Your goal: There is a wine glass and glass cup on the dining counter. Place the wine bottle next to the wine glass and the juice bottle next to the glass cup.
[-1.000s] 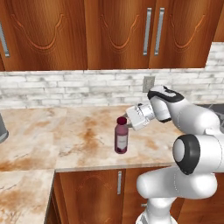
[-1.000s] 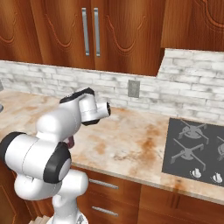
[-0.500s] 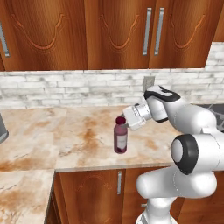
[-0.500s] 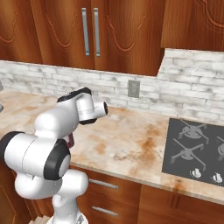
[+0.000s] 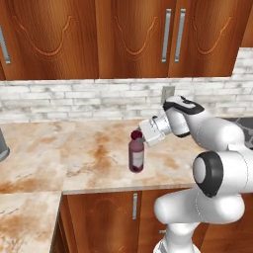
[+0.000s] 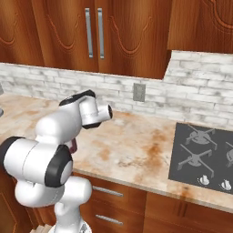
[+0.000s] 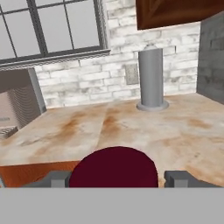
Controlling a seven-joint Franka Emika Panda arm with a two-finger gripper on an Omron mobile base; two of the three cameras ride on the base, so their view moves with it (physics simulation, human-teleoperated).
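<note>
Upright on the marble counter point(image 5: 59, 163) stands one juice bottle point(image 5: 136, 152), its long axis vertical and its dark red cap point(image 7: 113, 167) pointing straight up. It sits near the front edge of the counter, above a lower cabinet door, well apart from the brick back wall point(image 5: 74, 101).

Only one bottle can be counted on this stretch of counter.

One gripper point(image 5: 140, 137) reaches in from the right at cap height, just beside the bottle's top. From the hand camera the cap fills the space between two grey fingertips point(image 7: 181, 179), one on each side, with a small gap showing at either flank. So the jaws stand apart around the cap and are not yet pressing on it.

Beyond the cap, a single grey post point(image 7: 151, 78) rises from a round foot on the counter, before the wall with one outlet point(image 7: 131, 74) and a window point(image 7: 52, 30). From the right side, the arm hides most of the bottle; one stovetop point(image 6: 202, 152) lies well off to the right. Four upper cabinet doors hang above, three of them with long metal handles point(image 5: 173, 34).
</note>
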